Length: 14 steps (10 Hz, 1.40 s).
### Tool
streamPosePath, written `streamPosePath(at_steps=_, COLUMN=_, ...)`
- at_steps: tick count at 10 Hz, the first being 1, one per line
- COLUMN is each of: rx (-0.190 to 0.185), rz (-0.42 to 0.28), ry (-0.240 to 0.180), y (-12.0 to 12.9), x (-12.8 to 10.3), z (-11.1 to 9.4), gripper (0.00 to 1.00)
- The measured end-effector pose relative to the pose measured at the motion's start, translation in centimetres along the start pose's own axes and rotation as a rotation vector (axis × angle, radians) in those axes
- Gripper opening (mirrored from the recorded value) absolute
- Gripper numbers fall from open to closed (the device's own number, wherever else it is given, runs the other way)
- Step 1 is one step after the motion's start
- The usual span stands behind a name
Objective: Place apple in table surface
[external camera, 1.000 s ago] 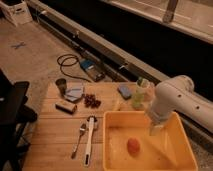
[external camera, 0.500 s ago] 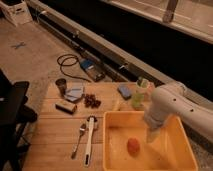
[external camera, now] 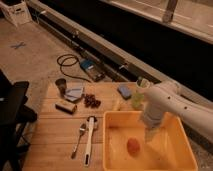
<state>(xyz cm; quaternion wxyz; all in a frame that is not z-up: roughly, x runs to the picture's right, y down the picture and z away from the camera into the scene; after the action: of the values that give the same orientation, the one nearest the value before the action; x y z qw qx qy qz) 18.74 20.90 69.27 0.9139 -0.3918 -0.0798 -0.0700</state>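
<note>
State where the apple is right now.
In the camera view, the apple lies inside the yellow bin, lower right, not on the table surface; the end effector hangs over the bin just right of it.

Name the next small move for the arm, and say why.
Probably move the gripper sideways toward the small round orange-red apple and lower onto it. The apple lies on the floor of the big yellow plastic bin, not on the light wooden plank tabletop, and the gripper hangs over the bin beside it, apparently not touching it.

Gripper hangs over yellow bin, near the apple.
</note>
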Motion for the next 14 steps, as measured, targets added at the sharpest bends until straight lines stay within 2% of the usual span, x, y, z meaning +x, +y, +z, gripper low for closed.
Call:
streamPosePath(at_steps=2, rx=-0.054, rz=-0.003, ry=0.001, y=-0.2, x=0.0, z=1.8, gripper=0.65)
streamPosePath(at_steps=5, rx=-0.119, rz=0.003, ry=-0.038, y=-0.4, x=-0.2, z=4.5, gripper=0.65)
streamPosePath(at_steps=12, rx=-0.268, rz=-0.008, ry=-0.227, y=1.1, x=-2.1, z=10.2, gripper=0.65)
streamPosePath(at_steps=14, rx=-0.299, rz=-0.012, ry=-0.279, y=1.5, x=-2.7, z=11.0, gripper=0.64)
